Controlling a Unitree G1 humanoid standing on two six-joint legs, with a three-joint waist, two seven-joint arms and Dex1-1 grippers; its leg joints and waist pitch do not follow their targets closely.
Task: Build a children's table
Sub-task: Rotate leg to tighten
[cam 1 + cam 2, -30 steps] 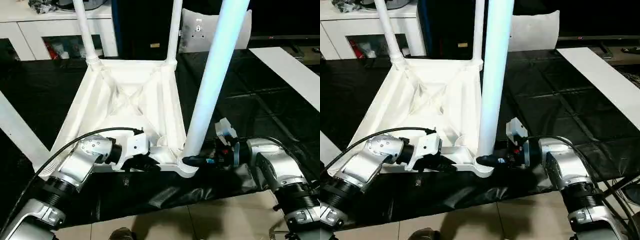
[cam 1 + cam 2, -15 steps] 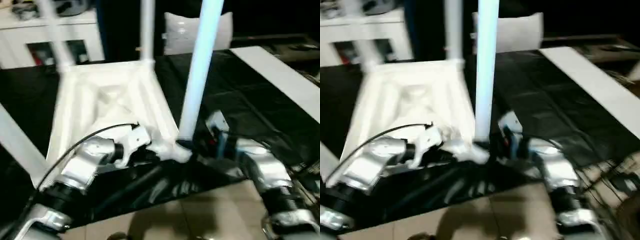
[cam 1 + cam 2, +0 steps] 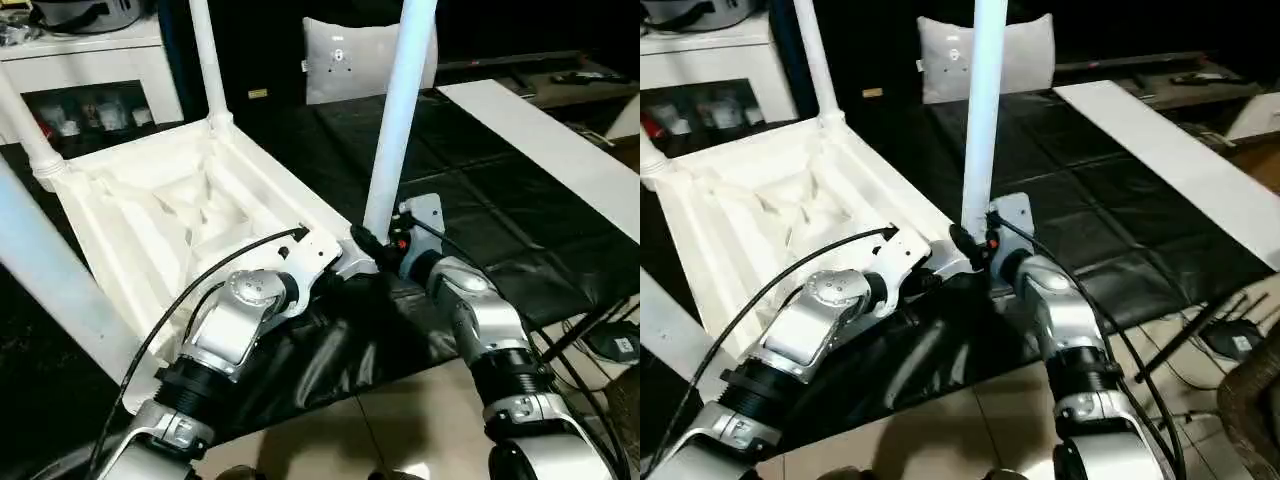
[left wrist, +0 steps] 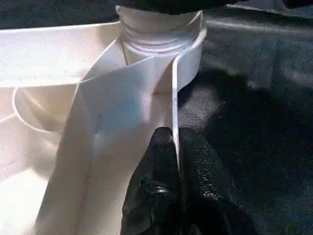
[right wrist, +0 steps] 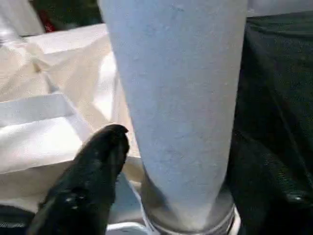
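- Head views: the children's table (image 3: 150,215) lies upside down on a tabletop (image 3: 480,170) draped in black sheeting, ribbed underside up. Legs rise from its corners. The near leg (image 3: 400,110) stands in the corner socket (image 3: 358,262) between my two arms. My left gripper (image 3: 335,272) sits at the near rim beside that socket. My right gripper (image 3: 375,243) is at the foot of the leg.
- Left wrist view: my two black fingers (image 4: 159,196) are closed on the thin upright wall of the rim (image 4: 175,103), one each side. The socket collar (image 4: 159,36) is just beyond them. To do this step well, I judge I must keep this pinch firm so the top does not slide or twist.
- Right wrist view: the leg's base (image 5: 183,122) sits in the socket. One finger (image 5: 88,181) lies against its side, the other on the far side, so the leg is between them. I judge the leg should stay upright while I press and turn it home. A tilt could jam it.
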